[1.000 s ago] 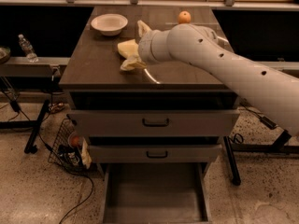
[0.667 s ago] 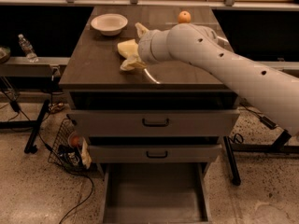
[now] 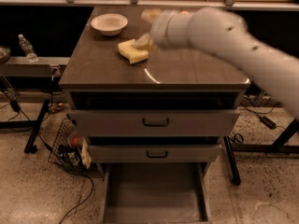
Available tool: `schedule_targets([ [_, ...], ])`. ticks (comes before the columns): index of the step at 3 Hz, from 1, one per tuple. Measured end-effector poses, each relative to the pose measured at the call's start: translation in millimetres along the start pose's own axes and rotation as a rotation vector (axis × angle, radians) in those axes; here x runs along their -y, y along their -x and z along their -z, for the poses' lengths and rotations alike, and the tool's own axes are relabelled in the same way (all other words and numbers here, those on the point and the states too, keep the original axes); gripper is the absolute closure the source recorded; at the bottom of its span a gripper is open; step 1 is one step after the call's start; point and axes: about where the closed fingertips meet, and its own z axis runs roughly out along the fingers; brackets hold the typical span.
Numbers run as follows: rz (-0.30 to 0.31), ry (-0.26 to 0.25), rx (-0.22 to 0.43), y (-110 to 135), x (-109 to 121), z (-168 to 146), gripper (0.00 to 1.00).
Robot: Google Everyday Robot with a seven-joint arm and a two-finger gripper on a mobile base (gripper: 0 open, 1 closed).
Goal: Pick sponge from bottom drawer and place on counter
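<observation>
The pale yellow sponge (image 3: 132, 51) lies flat on the dark counter (image 3: 196, 71), left of the middle and in front of the bowl. My gripper (image 3: 145, 29) hovers just right of and above the sponge at the end of the white arm, blurred by motion. Its fingers (image 3: 142, 42) stand spread with nothing between them, and the lower one is close to the sponge's right edge. The bottom drawer (image 3: 154, 197) is pulled out below the cabinet, with a bare grey floor.
A white bowl (image 3: 109, 23) sits at the counter's back left. Two wider drawers with black handles (image 3: 155, 122) are shut above the open one. A water bottle (image 3: 26, 48) and a wire basket (image 3: 69, 146) stand to the left of the cabinet.
The sponge, already lying between the open fingers before, still rests flat on the counter. The gripper has pulled away from it, up and to the right.
</observation>
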Motion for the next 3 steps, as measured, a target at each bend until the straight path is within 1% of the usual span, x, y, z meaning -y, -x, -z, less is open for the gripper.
schedule_targets([
  [1,0.027,-0.165,0.039,35,67,84,0.22],
  [2,0.037,-0.319,0.076,54,116,145,0.04],
  [3,0.039,-0.355,0.081,55,126,159,0.00],
])
